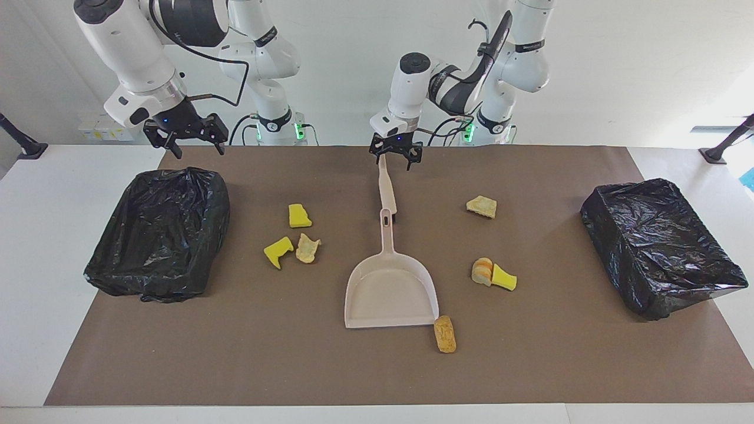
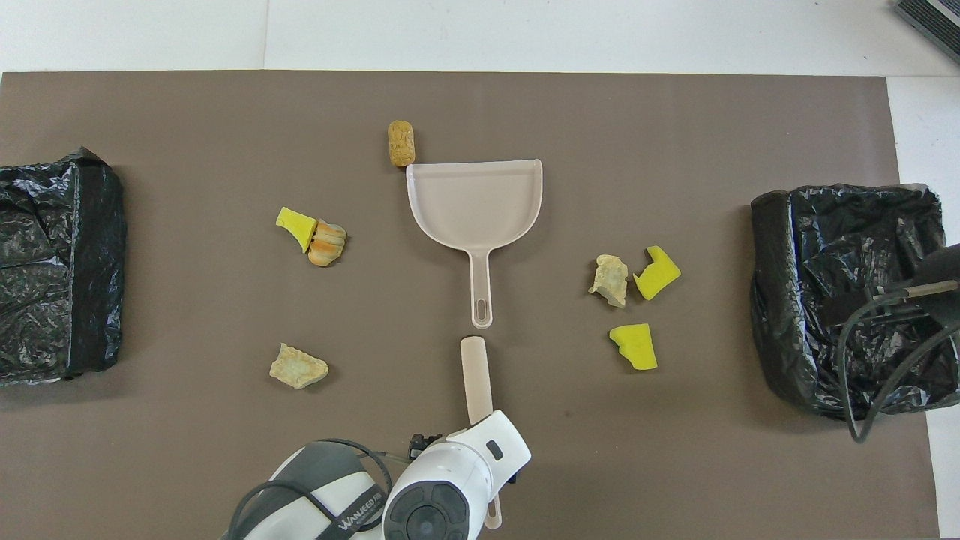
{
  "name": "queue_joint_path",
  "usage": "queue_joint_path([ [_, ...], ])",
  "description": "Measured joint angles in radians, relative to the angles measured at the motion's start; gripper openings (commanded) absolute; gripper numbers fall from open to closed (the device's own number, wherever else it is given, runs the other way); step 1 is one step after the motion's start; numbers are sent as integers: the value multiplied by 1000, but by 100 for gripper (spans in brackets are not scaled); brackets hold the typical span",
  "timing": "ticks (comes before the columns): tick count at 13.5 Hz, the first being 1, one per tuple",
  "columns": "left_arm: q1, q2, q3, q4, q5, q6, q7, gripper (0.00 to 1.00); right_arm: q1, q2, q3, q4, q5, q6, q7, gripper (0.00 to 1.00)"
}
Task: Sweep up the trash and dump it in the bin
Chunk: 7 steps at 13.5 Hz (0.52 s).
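Basically nothing is swept yet. All seven trash scraps lie loose on the brown mat [image 1: 530,365], none in the dustpan [image 1: 391,294] and none in either bag-lined bin.

Taking the dustpan as landmark:
- tan crumbly piece [image 1: 445,334] touches the pan's open lip at the corner toward the left arm's end.
- orange-striped chunk [image 1: 482,271] and yellow wedge [image 1: 504,277] touch each other, beside the pan toward the left arm's end.
- pale bread-like scrap [image 1: 482,206] sits nearer the robots than that pair, same side.
- toward the right arm's end: yellow sponge block [image 1: 299,216], a notched yellow piece [image 1: 278,251] and a pale crumbly bit [image 1: 307,248] just beside it.

Brush [image 1: 386,182] lies in line with the pan's handle, nearer the robots, its head end at the handle tip.

My left gripper [image 1: 396,154] is over the brush handle's end closest to the robots, fingers spread wide, holding nothing; I judge it is lined up to grab the brush, contact not made. My right gripper [image 1: 187,136] waits in the air over the edge of the black bin [image 1: 159,232] at its own end of the table, jaws wide apart, empty. The second black bin [image 1: 660,247] sits at the left arm's end, well apart from the pan.

Left to do: grab brush, hold pan, sweep all seven, dump.
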Motion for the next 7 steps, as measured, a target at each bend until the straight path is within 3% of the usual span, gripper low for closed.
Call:
queue_joint_path([
  [4,-40,16,0,-3,0,23,-63,100,27,13,5,3,-6,11,8,100],
  [7,-54,16,0,-4,0,23,-88,67,55,58,14,20,-4,60,14,100],
])
